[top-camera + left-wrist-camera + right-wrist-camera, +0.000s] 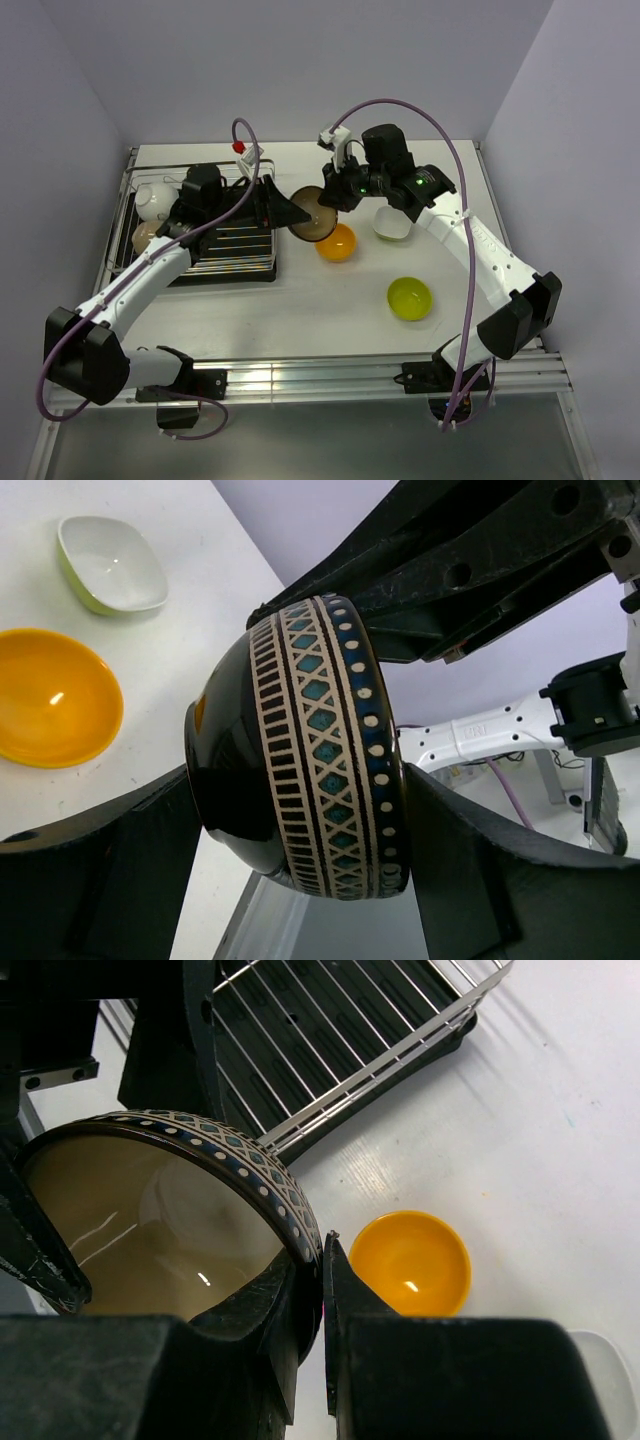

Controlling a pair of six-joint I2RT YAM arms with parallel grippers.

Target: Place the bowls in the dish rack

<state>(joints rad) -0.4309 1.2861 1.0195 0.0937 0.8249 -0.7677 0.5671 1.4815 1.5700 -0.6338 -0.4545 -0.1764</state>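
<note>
Black outside with a patterned band under its rim and tan within, the small round bowl [312, 218] you are working hangs in the air over the far half of the white table [300, 320]. It is just off the right edge of the chrome wire dish rack [235, 245], which stands on its black tray in the far left corner. Your right gripper [322, 1270] has its fingers pressed together on the rim, one inside and one outside. Your left gripper [292, 211] has its fingers spread wide with the bowl between them, one by the base and one by the mouth. They look to touch it, but I cannot tell whether they grip. It reads as a hand-over from right to left, and this bowl is not yet in the rack.

By my judgement you are about a third of the way. Two bowls sit at the rack's left end: a white bowl [155, 200] tipped up toward the far edge, and a pale tan-tinted bowl [147, 238] just nearer. Three lie loose on the table. An orange bowl [337, 243] sits near the middle, just beside the held one. A white-and-green bowl [393, 224], white inside and yellow-green outside, sits toward the far right. A lime bowl [410, 298] lies nearer the right edge, well apart from the rack.

You have six bowls: two racked, one held, three waiting. There is one rack.
</note>
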